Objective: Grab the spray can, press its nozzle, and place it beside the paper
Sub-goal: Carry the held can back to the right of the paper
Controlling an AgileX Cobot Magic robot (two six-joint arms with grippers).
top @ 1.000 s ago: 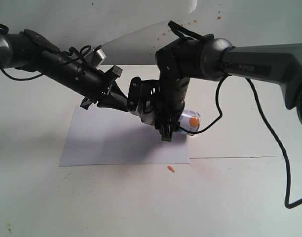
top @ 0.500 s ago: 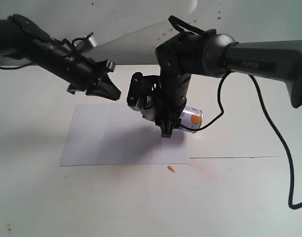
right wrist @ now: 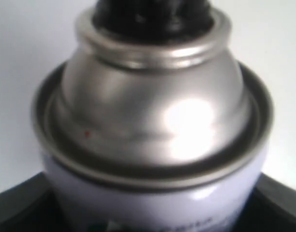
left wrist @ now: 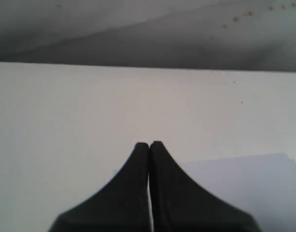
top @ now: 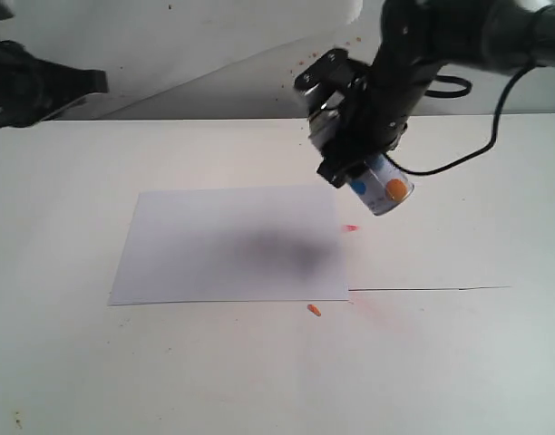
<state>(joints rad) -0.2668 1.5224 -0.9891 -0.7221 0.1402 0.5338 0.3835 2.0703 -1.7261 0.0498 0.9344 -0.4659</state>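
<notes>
The spray can [top: 383, 187], silver-white with a blue and an orange dot, hangs tilted in the air just beyond the paper's far right corner. My right gripper [top: 352, 152] is shut on its body. The right wrist view is filled by the can's metal domed top [right wrist: 153, 111] and black nozzle [right wrist: 152, 10], with the dark fingers [right wrist: 15, 208] at both sides of the body. The paper [top: 232, 240] lies flat on the table, and one corner of the paper [left wrist: 244, 176] shows in the left wrist view. My left gripper [left wrist: 149, 144] is shut and empty, held back at the far left with its arm [top: 42, 86].
The big curling white backdrop sheet [top: 214, 77] stands behind the table. A small orange scrap [top: 313, 311] lies at the paper's near right corner and a red spot [top: 351, 227] by its right edge. A black cable [top: 459, 149] hangs from the right arm.
The left arm has pulled back from the can to the far left. The right gripper has carried the can up and to the right, off the paper.
</notes>
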